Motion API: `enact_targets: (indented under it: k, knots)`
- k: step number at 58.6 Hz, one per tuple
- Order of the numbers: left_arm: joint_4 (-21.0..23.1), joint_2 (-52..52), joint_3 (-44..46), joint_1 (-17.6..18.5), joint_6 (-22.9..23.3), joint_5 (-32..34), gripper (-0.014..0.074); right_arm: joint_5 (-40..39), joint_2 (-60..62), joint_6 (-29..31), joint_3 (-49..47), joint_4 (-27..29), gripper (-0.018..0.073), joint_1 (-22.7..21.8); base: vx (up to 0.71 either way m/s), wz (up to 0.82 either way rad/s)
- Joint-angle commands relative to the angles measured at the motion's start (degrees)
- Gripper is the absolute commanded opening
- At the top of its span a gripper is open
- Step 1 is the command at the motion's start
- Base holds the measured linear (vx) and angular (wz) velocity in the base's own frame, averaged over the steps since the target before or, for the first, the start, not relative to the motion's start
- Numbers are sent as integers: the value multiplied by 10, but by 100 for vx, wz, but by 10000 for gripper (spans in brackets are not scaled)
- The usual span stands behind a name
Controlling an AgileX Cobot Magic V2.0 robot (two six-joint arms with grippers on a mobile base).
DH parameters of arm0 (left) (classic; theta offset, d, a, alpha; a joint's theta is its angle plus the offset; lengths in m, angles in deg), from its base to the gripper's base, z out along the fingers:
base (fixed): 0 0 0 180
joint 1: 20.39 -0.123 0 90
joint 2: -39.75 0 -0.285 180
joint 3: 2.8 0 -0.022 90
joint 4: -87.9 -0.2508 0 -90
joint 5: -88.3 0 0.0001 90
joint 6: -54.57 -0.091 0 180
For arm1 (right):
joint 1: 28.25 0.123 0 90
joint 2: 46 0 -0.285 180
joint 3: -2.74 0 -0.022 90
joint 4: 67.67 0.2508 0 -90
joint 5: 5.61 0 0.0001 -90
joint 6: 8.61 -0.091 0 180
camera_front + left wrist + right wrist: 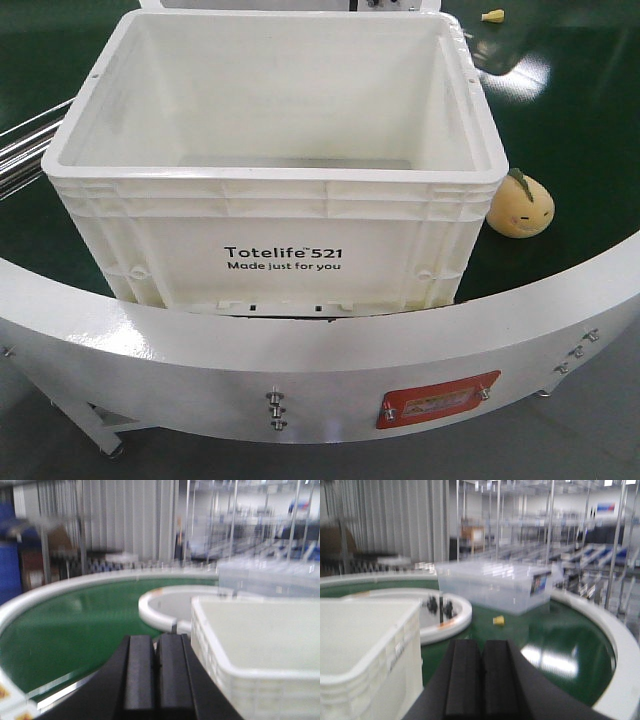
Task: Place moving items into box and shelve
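We count one white box (270,160), open-topped, on the green worktop (580,130), and two loose things: a round yellow item (521,207) just beside the box's near right corner and a small yellow item (493,15) well behind it. One clear bin (495,587) stands farther round the worktop. Our left fingers (141,670) and right fingers (465,680) are each pressed together, flanking the box.

Green conveyor (585,140) carries white box (280,225) and yellow plush toy (520,208).
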Motion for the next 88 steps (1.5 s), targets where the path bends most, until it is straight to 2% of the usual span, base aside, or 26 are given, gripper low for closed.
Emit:
enact_targets:
  k: [1, 14, 24, 29, 36, 44, 49, 52, 63, 73, 88]
  knots:
    - [5, 47, 38, 2, 4, -16, -23, 18, -52, 3, -43, -2, -8, 1, 0, 0]
    - [5, 82, 39, 2, 4, -44, -23, 97, -136, -3, -45, -4, -8, 1, 0, 0]
    - [5, 82, 39, 2, 6, -61, -13, 99, -182, -3, -45, -5, 6, 1, 0, 0]
    - [5, 86, 39, 2, 4, -90, 43, 94, -200, -1, -45, -5, 59, 1, 0, 0]
    - [5, 98, 39, 2, -13, -111, 219, 74, -227, -1, -46, -5, 237, 1, 0, 0]
    - [5, 98, 40, 2, -16, -107, 463, 51, -265, -3, -54, -4, 536, 1, 0, 0]
    - [5, 98, 40, 2, -16, -109, 567, 52, -303, -3, -74, -4, 673, 1, 0, 0]
    - [5, 98, 40, 2, -16, -109, 603, 60, -332, -3, -92, -3, 724, 1, 0, 0]
    - [5, 98, 40, 2, -16, -111, 619, 96, -461, -3, -174, 2, 708, 1, 0, 0]
    - [5, 98, 40, 2, -16, -112, 579, 129, -588, -3, -255, -1, 690, 1, 0, 0]
    - [5, 98, 40, 2, -16, -112, 526, 133, -764, -1, -364, -3, 680, 1, 0, 0]
